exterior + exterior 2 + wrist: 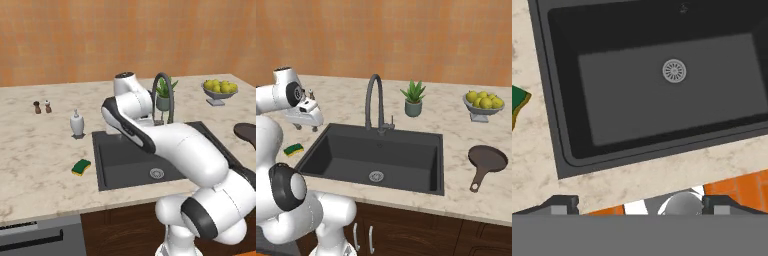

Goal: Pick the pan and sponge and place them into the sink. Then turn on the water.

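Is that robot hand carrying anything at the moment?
Nothing. The gripper is open and empty above the sink; the sponge and pan lie on the counter.

The round, shallow dark brown pan (487,159) lies flat on the beige marbled counter (456,195) right of the sink, its short handle toward the front edge. The small green-topped, yellow-layered sponge (81,167) rests on the counter just left of the large dark grey rectangular sink (341,155), whose basin holds only its silver drain.
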